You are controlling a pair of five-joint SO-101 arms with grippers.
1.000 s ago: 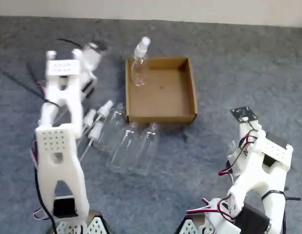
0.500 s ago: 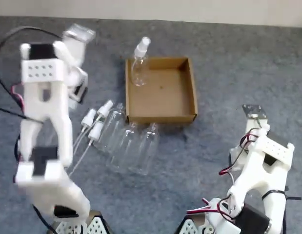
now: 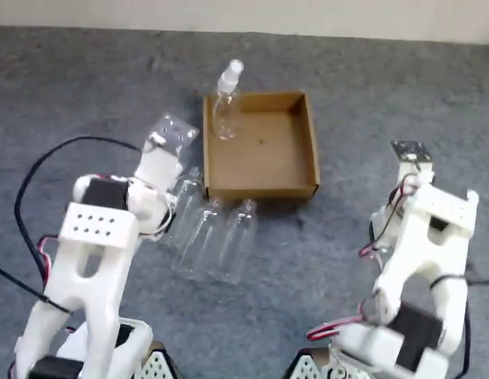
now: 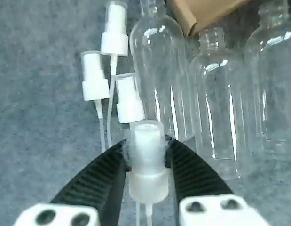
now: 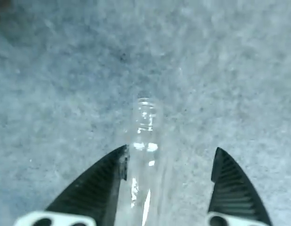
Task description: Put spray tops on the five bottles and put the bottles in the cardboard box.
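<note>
My left gripper (image 4: 146,143) is shut on a white spray top (image 4: 146,172), well above the carpet. Three more spray tops (image 4: 95,82) lie beyond it, beside three clear capless bottles (image 4: 216,99) lying in a row. In the high view these bottles (image 3: 205,237) rest in front of the cardboard box (image 3: 260,189), and the left arm (image 3: 153,170) hangs over the tops. One bottle with a spray top (image 3: 224,106) leans in the box's far left corner. My right gripper (image 5: 171,150) is open over a clear capless bottle (image 5: 144,141) lying on bare carpet, neck pointing away.
Grey carpet covers the whole work surface. The right arm (image 3: 426,237) stands to the right of the box, well apart from it. A black cable (image 3: 39,185) loops left of the left arm. Open carpet lies between the two arms.
The left arm swung from the far left up and back over the loose spray tops, still closed on one. The right arm rose a little and shifted slightly.
</note>
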